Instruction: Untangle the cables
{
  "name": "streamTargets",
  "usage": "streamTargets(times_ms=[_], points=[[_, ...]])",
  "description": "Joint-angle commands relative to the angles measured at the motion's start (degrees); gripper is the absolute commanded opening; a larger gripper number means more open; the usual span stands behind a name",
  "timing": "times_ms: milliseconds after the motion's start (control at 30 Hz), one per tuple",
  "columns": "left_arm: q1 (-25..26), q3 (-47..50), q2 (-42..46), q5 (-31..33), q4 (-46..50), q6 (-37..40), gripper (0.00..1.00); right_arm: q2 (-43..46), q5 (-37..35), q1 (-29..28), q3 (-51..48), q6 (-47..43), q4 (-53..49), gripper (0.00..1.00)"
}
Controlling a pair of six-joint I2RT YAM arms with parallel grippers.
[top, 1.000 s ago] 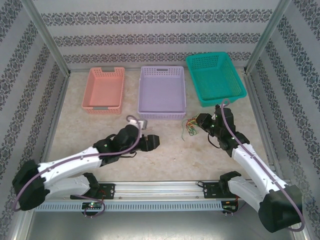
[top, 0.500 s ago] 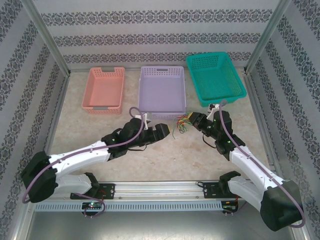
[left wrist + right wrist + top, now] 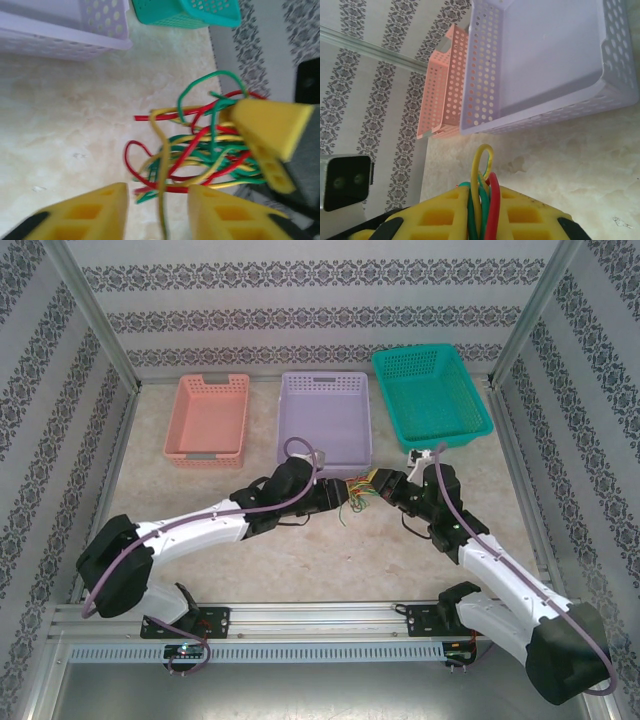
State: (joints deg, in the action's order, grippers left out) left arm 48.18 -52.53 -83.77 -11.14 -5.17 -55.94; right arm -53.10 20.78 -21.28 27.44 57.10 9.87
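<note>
Since a second ago, your left arm (image 3: 200, 530) has swung forward and to the right, carrying its jaws from well clear of the tangle right up to it. Your right arm (image 3: 500, 565) has shifted only a little to the left, and the tangle has come with it.

The marbled surface (image 3: 300, 560) carries three baskets along its far side, none of which has moved: a pink basket (image 3: 208, 420) on the left, a lilac basket (image 3: 322, 425) in the middle and a teal basket (image 3: 432, 395) on the right.

Both arms now meet just in front of the lilac basket's near right corner, with the cables (image 3: 356, 490) bunched between their jaws.

Your right jaws are clamped on the cables. In the right wrist view, red, green and yellow strands are pinched between the yellow pads (image 3: 440, 220), and a yellow loop pokes out beyond them.

Your left jaws stand apart. In the left wrist view their two yellow fingers (image 3: 95, 212) sit at the near edge of the red, yellow and green tangle. A single yellow strand runs down through the gap, which is far wider than the strand. The far side of the bundle is at the right jaws' finger (image 3: 267, 130).
</note>
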Motion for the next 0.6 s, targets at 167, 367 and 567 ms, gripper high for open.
streamTargets(times_ms=[167,367,567], points=[[-4.2,0.4,6.4,6.6,9.3,6.2,0.0,2.2,0.0,1.5,0.8,-4.6,-7.0,0.0],[-9.7,0.7,13.4,7.9,19.2,10.0,0.0,1.3,-2.1,3.3,4.1,-11.6,-18.2,0.06],[-12.4,0.9,15.3,5.0,20.9,12.2,0.0,-1.1,-5.3,3.2,6.4,-14.6,-22.4,0.2]])
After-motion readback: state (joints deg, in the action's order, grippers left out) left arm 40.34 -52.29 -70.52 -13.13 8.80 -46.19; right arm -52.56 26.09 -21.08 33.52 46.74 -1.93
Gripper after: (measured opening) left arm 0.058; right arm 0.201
